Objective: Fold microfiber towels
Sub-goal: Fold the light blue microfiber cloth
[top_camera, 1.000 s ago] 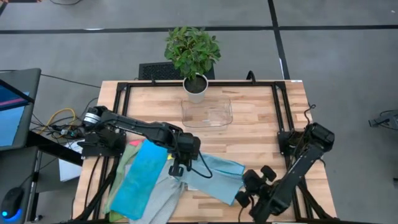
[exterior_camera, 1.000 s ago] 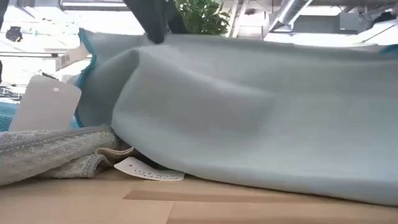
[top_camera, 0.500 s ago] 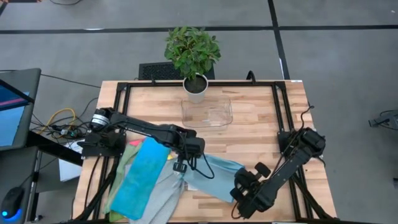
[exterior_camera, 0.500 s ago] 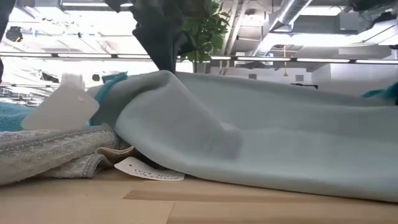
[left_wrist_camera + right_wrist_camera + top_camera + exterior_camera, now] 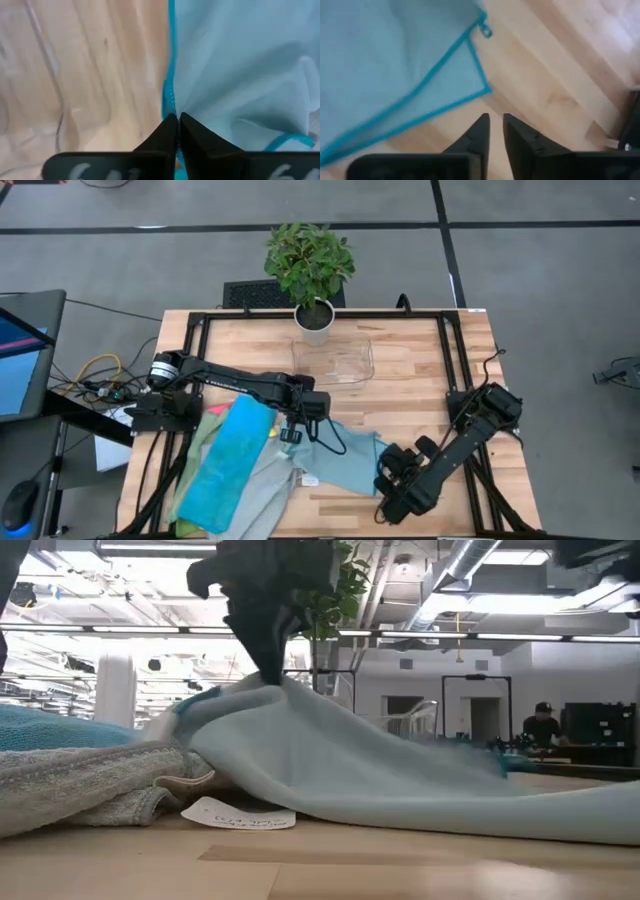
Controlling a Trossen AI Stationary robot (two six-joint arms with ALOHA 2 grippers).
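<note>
The wooden surface (image 5: pixel 420 370) stands on a grey floor (image 5: pixel 540 270) crossed by dark lines. At its far edge a potted plant (image 5: pixel 310 265) sits in a white pot, with a dark grille-like object (image 5: pixel 250 293) on the floor just behind. To the left are a monitor (image 5: pixel 25 345) and tangled cables (image 5: pixel 95 375). Seen level, the room beyond is bright, with ceiling ducts (image 5: pixel 460 560) and long light strips (image 5: pixel 500 637); far right, a person (image 5: pixel 542 725) in a cap sits beside dark equipment.
</note>
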